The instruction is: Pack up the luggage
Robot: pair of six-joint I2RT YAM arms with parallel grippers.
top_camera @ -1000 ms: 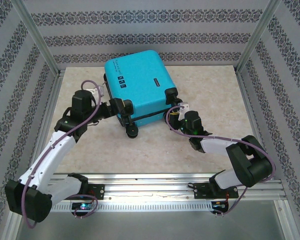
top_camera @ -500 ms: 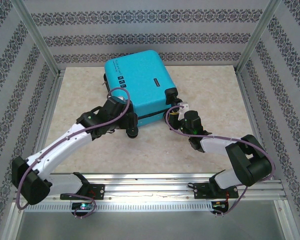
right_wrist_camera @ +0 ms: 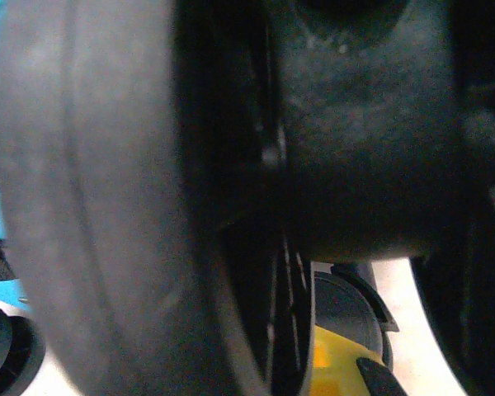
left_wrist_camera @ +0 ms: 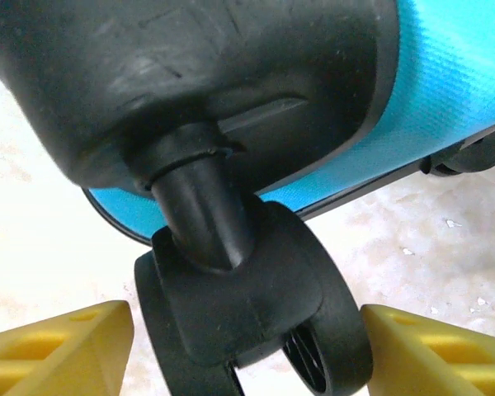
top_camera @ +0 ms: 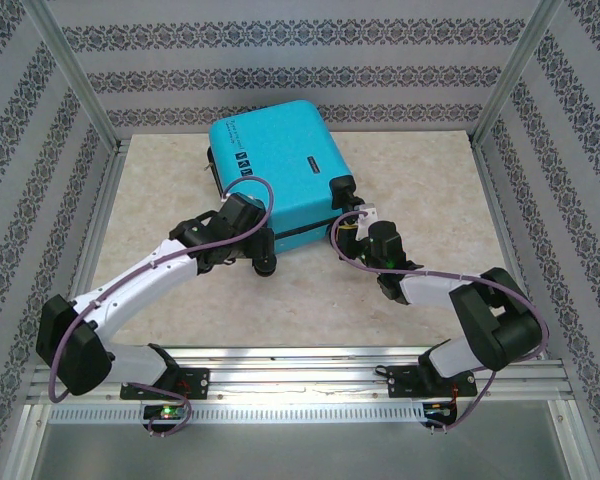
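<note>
Found the left gripper [left_wrist_camera: 247, 342] with its yellow, matte, wedge-shaped fingers [left_wrist_camera: 58, 351] set well apart, straddling a glossy black caster wheel [left_wrist_camera: 256, 322] and lying just beside its two flanks; could not confirm contact or any grip. Noted the wheel's rounded twin discs on a smooth cylindrical stem, socketed into a scuffed, moulded black corner housing [left_wrist_camera: 190, 74]. Recorded beyond the housing the finely textured turquoise shell of the luggage [left_wrist_camera: 454, 74], with a dark seam line along its lower edge. Found the right gripper [top_camera: 354, 224] closed, at the near right corner of the case; could not tell whether anything sat between its fingers. Saw in the right wrist view a blurred, dull black wheel [right_wrist_camera: 107, 206] very close to the lens, a sliver of yellow finger [right_wrist_camera: 334, 363] low in the frame and a strip of turquoise at the left edge. Obtained from the top view what neither wrist view gave: the whole case, a round-cornered rectangular hard shell, closed, lying flat and skewed at the far centre of the pale, mottled, stone-patterned table [top_camera: 280, 310], small dark labels [top_camera: 242, 157] on its upper face, both arms reaching to its near side.
</note>
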